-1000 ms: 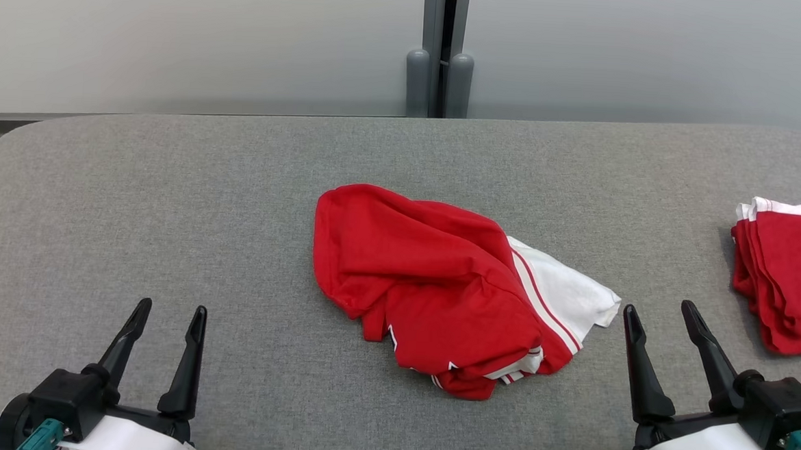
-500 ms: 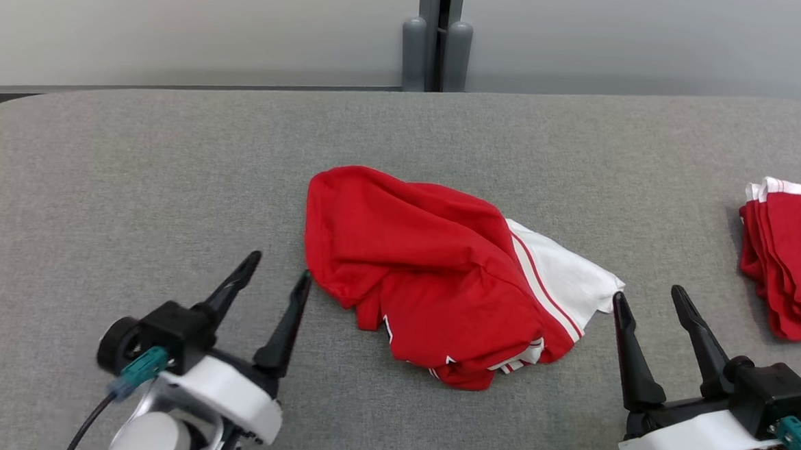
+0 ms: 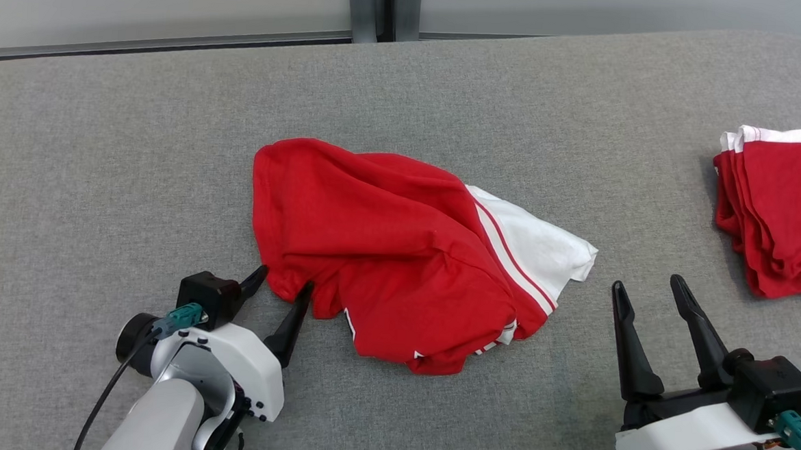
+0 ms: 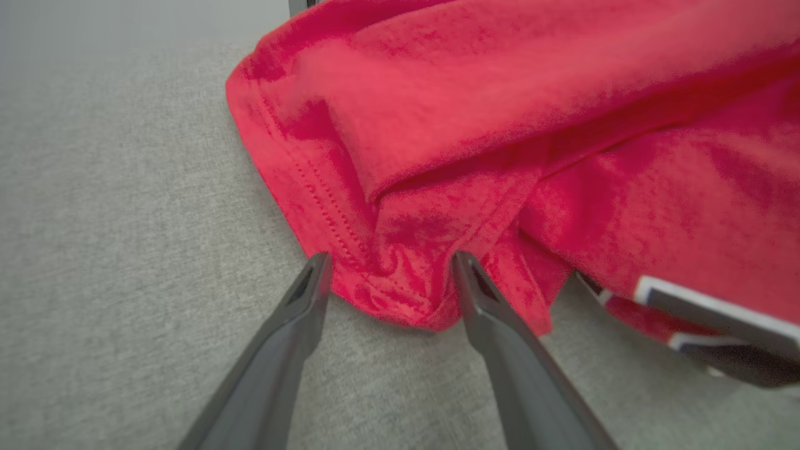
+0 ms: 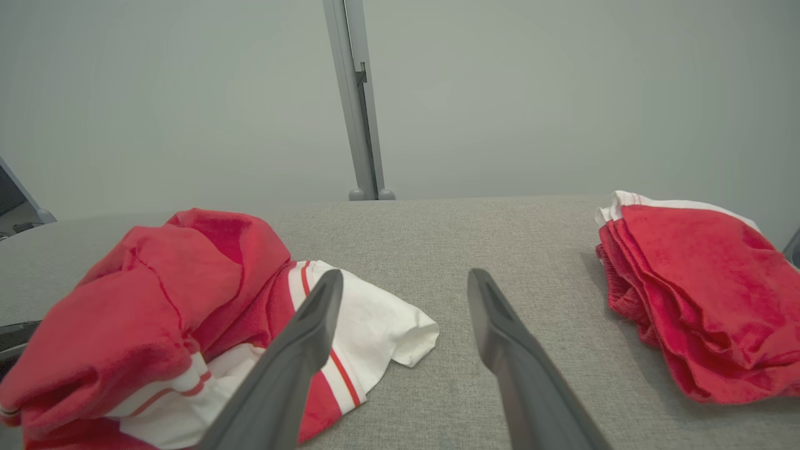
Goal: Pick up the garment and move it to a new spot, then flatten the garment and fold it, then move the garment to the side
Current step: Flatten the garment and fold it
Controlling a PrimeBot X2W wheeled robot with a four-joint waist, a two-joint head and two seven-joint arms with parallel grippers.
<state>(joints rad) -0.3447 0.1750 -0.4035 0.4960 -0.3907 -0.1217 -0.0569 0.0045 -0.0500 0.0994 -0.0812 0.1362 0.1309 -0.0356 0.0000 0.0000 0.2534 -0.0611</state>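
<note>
We saw a bare, lab-like test room: a grey cloth-covered table (image 3: 102,168), pale frosted wall panels (image 5: 156,94), and a grey metal post (image 5: 356,100) between them.

In my left wrist view the garment (image 4: 500,125) is blurred and runs off the top and right edges; a print (image 4: 712,309) at its lower right is unreadable. Right of the garment, the pile (image 3: 778,204) is cut by the head view's edge.
</note>
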